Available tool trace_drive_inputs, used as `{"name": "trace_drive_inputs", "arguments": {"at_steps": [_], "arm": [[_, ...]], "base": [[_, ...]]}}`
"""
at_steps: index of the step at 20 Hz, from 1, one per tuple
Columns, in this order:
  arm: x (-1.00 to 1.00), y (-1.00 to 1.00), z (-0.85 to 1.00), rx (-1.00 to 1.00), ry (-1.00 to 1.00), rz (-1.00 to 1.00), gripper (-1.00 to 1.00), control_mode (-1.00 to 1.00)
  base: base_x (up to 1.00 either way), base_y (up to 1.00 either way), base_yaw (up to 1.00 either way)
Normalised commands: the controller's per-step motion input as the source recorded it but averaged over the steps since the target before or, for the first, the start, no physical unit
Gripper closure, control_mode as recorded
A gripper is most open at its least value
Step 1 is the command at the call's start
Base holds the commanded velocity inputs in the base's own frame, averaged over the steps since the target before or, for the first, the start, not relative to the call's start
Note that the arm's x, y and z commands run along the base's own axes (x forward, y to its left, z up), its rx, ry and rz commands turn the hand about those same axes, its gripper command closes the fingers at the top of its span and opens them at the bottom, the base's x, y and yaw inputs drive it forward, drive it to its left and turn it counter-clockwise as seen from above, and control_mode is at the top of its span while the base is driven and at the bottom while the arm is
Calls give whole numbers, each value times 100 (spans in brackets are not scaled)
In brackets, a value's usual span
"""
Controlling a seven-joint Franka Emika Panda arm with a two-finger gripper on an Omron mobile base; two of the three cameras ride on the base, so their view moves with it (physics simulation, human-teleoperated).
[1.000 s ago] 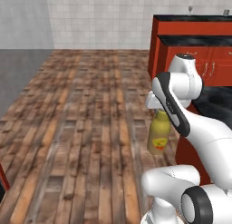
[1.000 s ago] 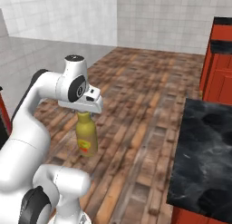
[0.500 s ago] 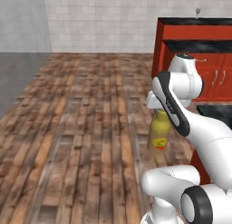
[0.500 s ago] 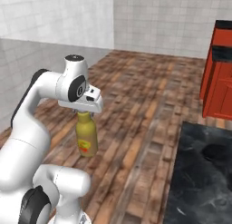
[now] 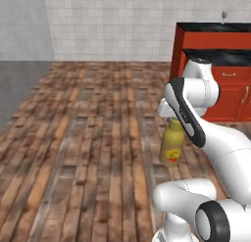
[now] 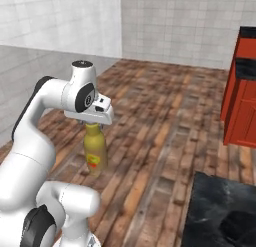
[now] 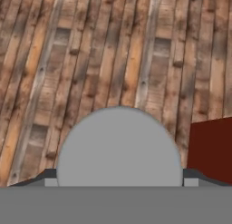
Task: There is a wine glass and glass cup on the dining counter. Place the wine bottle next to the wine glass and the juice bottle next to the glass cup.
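Juice bottle (image 5: 172,146) hangs upright from my gripper (image 6: 93,123), clamped at cap, above plank floor (image 5: 88,138). Hand view: grey dome (bottle top) (image 7: 119,148); left base view adds far wine glass (image 5: 224,14).

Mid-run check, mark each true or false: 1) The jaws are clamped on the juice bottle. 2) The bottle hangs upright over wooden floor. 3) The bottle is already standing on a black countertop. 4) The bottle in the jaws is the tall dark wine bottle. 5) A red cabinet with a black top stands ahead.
1) True: the gripper grips the juice bottle at its neck.
2) True: it hangs upright above the wood plank floor.
3) False: it is in the air over the floor, off any counter.
4) False: it is the squat yellow bottle with a round label.
5) True: the red cabinet carries a black top.
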Motion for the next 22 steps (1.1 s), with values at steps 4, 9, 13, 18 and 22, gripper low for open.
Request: {"name": "trace_drive_inputs", "arguments": {"at_steps": [4,9,13,18,22], "arm": [[0,0,0,0,0,0,100,100],[0,0,0,0,0,0,100,100],[0,0,0,0,0,0,100,100],[0,0,0,0,0,0,100,100],[0,0,0,0,0,0,100,100]], "base": [[94,-14,2],[94,-15,1],[94,-17,1],[94,-17,1],[94,-17,1]]}}
